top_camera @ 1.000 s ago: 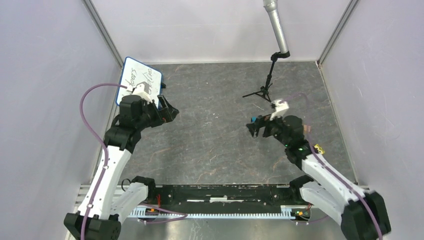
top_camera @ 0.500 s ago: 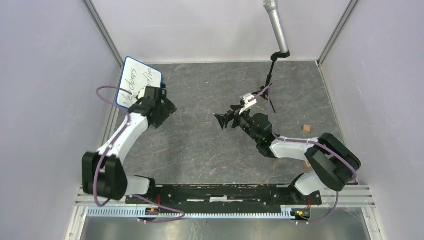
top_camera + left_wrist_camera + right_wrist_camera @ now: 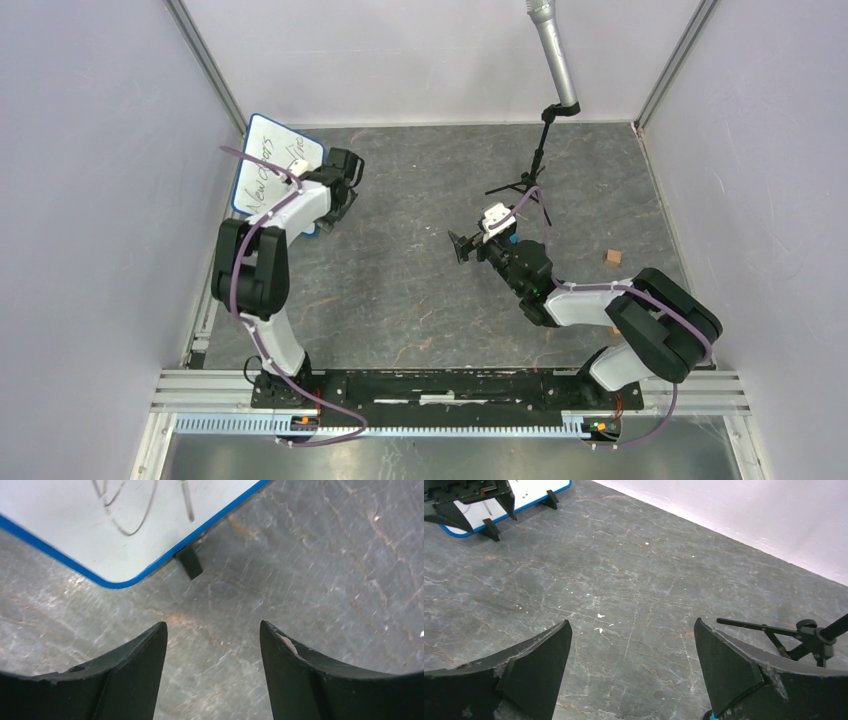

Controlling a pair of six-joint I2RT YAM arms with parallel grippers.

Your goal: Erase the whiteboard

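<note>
I see whiteboard (image 3: 262, 170) at far-left corner of table (image 3: 400, 310), black handwriting on face. My left gripper (image 3: 212, 632) hovers just beside its blue-rimmed corner, fingers apart, empty. Right gripper (image 3: 631, 630) mid-table, fingers spread, holding nothing.

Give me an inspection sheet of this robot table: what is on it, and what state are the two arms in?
Surface: grey marbled table, a few white flecks.
Job's things: whiteboard at the far left corner, black handwriting on its face, not yet erased; no eraser seen.
Clutter: small brown block near the right wall; microphone stand at the far side.
Grippers: left tool open and empty, over the table just off the whiteboard's corner; right tool open and empty, mid-table.
Cables: purple cable along each arm.
Surroundings: pale walls on three sides; metal rail at the near edge.
</note>
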